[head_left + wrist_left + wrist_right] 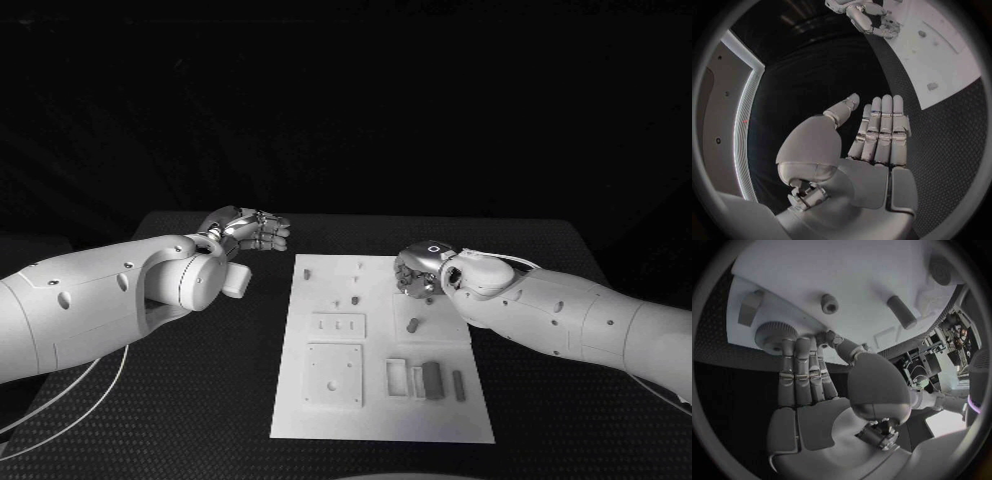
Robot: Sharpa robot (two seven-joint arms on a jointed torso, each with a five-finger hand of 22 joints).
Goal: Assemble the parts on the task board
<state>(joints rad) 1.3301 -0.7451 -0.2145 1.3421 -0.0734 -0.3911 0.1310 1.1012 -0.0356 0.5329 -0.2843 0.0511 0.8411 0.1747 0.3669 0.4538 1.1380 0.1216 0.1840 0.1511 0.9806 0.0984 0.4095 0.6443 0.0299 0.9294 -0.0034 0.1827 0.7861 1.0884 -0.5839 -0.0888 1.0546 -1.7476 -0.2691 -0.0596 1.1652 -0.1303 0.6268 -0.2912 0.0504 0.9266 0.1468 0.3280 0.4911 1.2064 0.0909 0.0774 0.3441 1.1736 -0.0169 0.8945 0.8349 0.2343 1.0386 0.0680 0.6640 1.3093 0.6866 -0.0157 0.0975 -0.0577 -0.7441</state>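
Right robot hand (423,272) is over the far right part of the task board (379,420), fingertips (792,347) against a round knurled part (772,335); whether it is actually pinched or just touched is hard to tell from here. Left robot hand (248,228) hovers off the board's left edge above the worktop (216,400), fingers extended and close together, holding nothing. Other small parts lie on the board, a short peg (902,311) nearby. The knurled part looks rigid and light, with a grippy rim: best taken by the ribbed edge, thumb opposite the fingers. Being small, it could roll if nudged.
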